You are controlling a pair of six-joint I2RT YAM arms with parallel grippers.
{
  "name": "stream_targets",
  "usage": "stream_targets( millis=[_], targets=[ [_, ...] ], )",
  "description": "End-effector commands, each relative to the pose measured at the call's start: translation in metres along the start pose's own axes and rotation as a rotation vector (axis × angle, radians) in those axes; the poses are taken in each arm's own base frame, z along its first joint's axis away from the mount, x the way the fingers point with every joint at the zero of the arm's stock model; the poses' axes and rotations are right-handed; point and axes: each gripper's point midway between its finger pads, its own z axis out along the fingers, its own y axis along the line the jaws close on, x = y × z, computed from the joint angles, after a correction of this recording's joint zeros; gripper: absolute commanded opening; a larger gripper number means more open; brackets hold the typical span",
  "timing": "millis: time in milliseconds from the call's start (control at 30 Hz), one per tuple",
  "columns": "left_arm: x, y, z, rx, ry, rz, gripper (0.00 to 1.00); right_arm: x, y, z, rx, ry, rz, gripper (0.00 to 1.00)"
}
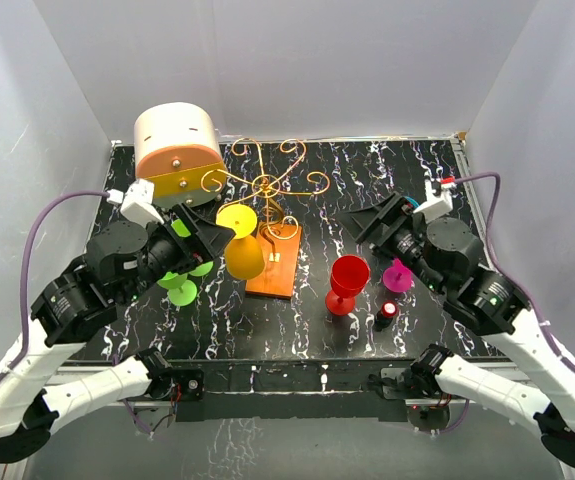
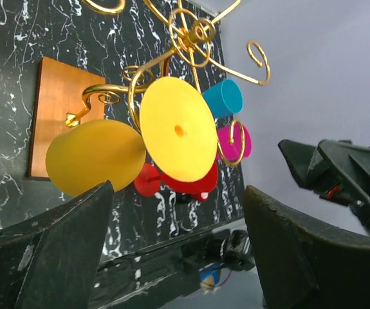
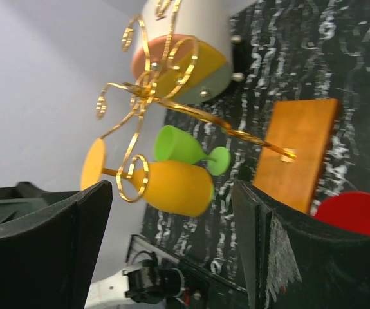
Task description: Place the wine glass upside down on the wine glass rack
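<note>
Yellow wine glass [image 1: 242, 242] hangs upside down, foot uppermost, from a scroll arm of the gold wine glass rack [image 1: 267, 186], its bowl near the rack's orange base at mid-desk. The left claw [image 1: 213, 238] sits just beside the glass, jaws spread wide and gripping nothing. The right claw [image 1: 365, 222], likewise wide open and empty, hovers over the right side of the black marbled desk [image 1: 267, 330], near a red glass [image 1: 348, 281] and a magenta glass [image 1: 397, 276]. A green glass [image 1: 182, 288] sits under the left arm.
</note>
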Motion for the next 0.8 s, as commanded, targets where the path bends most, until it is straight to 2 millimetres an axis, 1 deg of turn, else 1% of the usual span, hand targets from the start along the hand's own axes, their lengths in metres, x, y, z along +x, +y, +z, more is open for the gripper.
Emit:
stream_targets(
  millis=[0, 100, 167, 233, 300, 367, 400, 467, 533, 667, 767],
  targets=[
    [0.005, -0.003, -0.017, 0.095, 0.042, 0.212, 0.81, -0.017, -0.032, -0.032, 0.159, -0.04, -0.128, 0.73],
    [0.008, 0.007, -0.022, 0.09, 0.065, 0.325, 0.81, -0.001, -0.066, -0.04, 0.308, 0.049, -0.198, 0.73],
    [0.007, 0.014, -0.023, 0.068, 0.06, 0.363, 0.81, 0.016, -0.093, -0.043, 0.417, 0.133, -0.237, 0.72],
    [0.007, 0.016, -0.022, 0.069, 0.054, 0.404, 0.81, 0.032, -0.118, -0.045, 0.51, 0.205, -0.265, 0.7],
    [0.005, 0.016, -0.021, 0.074, 0.045, 0.433, 0.81, 0.043, -0.139, -0.046, 0.595, 0.246, -0.289, 0.65],
    [0.005, 0.013, -0.02, 0.084, 0.047, 0.449, 0.81, 0.043, -0.161, -0.049, 0.72, 0.249, -0.317, 0.56],
    [0.004, 0.012, -0.021, 0.086, 0.043, 0.45, 0.81, 0.043, -0.169, -0.051, 0.774, 0.255, -0.335, 0.54],
    [0.002, 0.012, -0.021, 0.089, 0.034, 0.449, 0.82, 0.044, -0.177, -0.051, 0.827, 0.27, -0.359, 0.52],
    [0.0, 0.01, -0.021, 0.1, 0.018, 0.447, 0.82, 0.044, -0.173, -0.042, 0.795, 0.263, -0.368, 0.51],
    [-0.003, 0.002, -0.025, 0.144, -0.004, 0.438, 0.82, 0.052, -0.164, -0.027, 0.717, 0.279, -0.358, 0.5],
    [-0.006, -0.005, -0.031, 0.183, -0.022, 0.427, 0.82, 0.062, -0.176, -0.024, 0.751, 0.313, -0.37, 0.48]
  ],
)
